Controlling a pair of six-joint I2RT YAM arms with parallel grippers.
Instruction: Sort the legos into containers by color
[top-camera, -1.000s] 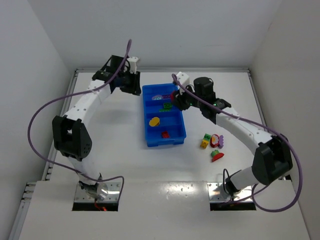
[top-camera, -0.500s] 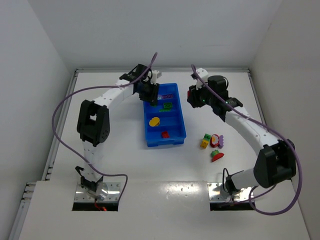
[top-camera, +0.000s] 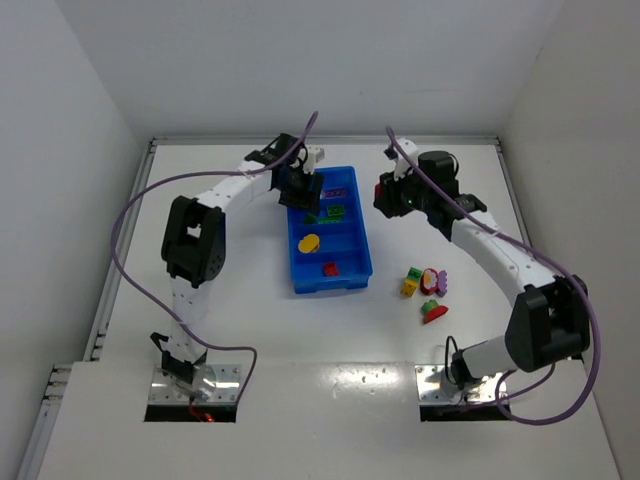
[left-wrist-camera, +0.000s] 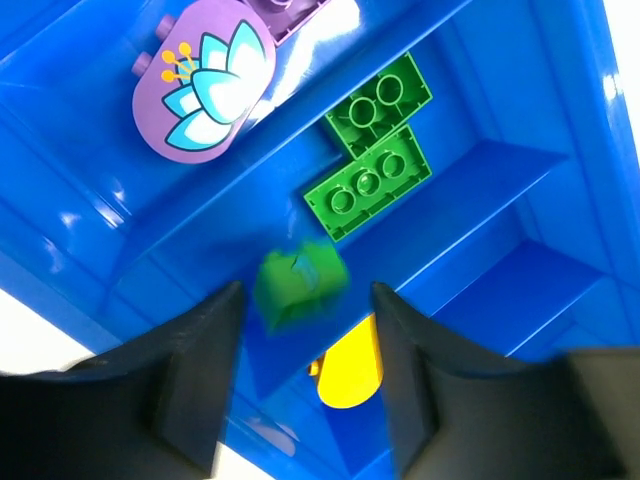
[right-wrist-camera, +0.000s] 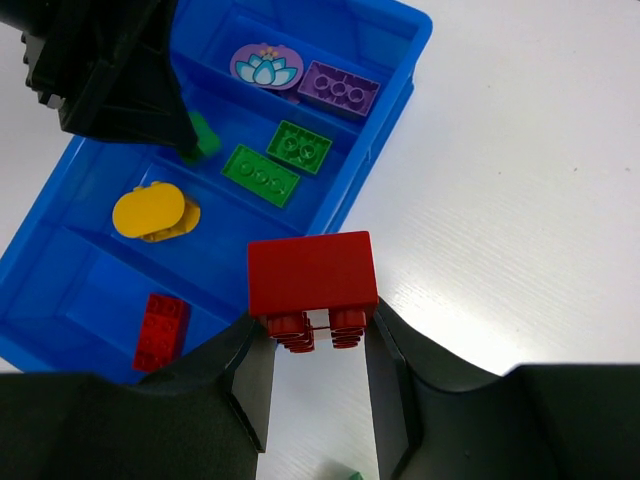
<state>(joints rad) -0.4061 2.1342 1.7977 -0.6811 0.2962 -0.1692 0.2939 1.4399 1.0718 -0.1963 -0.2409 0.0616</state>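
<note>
On the white table sits the blue tray of four compartments. Over it the left gripper hangs with jaws apart, a small green piece loose between them, above the compartment holding two green bricks. The right gripper, over the table just beside the tray, is clamped on a red brick. A few loose pieces lie to the tray's right.
</note>
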